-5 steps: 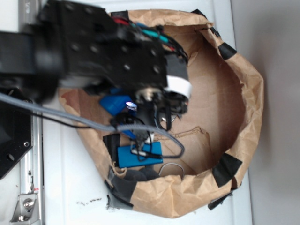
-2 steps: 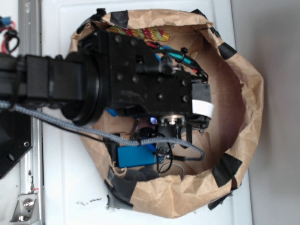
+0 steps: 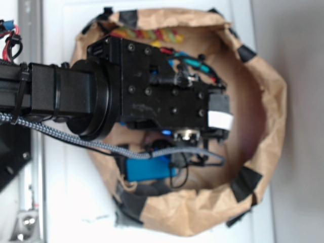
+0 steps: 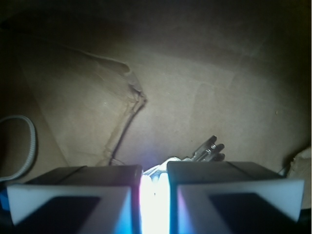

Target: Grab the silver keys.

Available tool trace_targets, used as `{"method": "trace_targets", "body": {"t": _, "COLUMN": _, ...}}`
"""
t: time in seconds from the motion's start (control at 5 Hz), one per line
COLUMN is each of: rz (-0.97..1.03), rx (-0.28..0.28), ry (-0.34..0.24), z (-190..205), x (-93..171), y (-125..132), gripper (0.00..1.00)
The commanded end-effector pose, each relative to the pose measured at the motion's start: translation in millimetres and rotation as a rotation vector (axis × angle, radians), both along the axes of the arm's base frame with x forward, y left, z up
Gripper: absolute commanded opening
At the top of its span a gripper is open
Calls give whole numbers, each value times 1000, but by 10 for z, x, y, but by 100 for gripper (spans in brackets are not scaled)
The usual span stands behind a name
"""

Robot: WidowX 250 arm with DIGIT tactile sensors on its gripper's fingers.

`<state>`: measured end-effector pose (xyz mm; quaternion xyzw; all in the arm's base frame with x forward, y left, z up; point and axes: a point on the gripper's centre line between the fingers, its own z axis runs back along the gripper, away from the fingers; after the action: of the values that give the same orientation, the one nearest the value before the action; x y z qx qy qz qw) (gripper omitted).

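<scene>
In the wrist view my gripper (image 4: 154, 170) has its two fingers drawn close together, with only a narrow, brightly glaring gap between them. The silver keys (image 4: 207, 148) are caught in that gap. Their shiny tips stick out past the right finger, over the brown paper floor. In the exterior view the black arm (image 3: 152, 96) reaches into the brown paper bag (image 3: 268, 101) and hides both the fingers and the keys.
A blue rectangular box (image 3: 149, 169) lies at the bag's near wall, beside black cables. A coloured rope (image 3: 147, 35) lies at the far wall. A thin grey wire loop (image 4: 27, 141) curves at the left of the wrist view. Black tape patches hold the bag's rim.
The arm has swung right and further into the bag over the last second. In the last half second it has barely moved.
</scene>
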<state>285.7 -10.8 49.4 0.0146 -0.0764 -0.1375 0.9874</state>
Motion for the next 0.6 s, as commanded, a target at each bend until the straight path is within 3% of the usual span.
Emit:
{"method": "trace_targets", "body": {"t": 0.0, "rz": -17, "rx": 17, "ry": -28, "z": 80, "x": 136, "y": -104, "gripper": 0}}
{"method": "trace_targets", "body": {"t": 0.2, "rz": -32, "rx": 48, "ry": -33, "z": 22, "x": 21, "y": -58, "gripper": 0}}
{"method": "trace_targets", "body": {"t": 0.4, "rz": -19, "rx": 12, "ry": -40, "z": 186, "x": -10, "y": -66, "gripper": 0}}
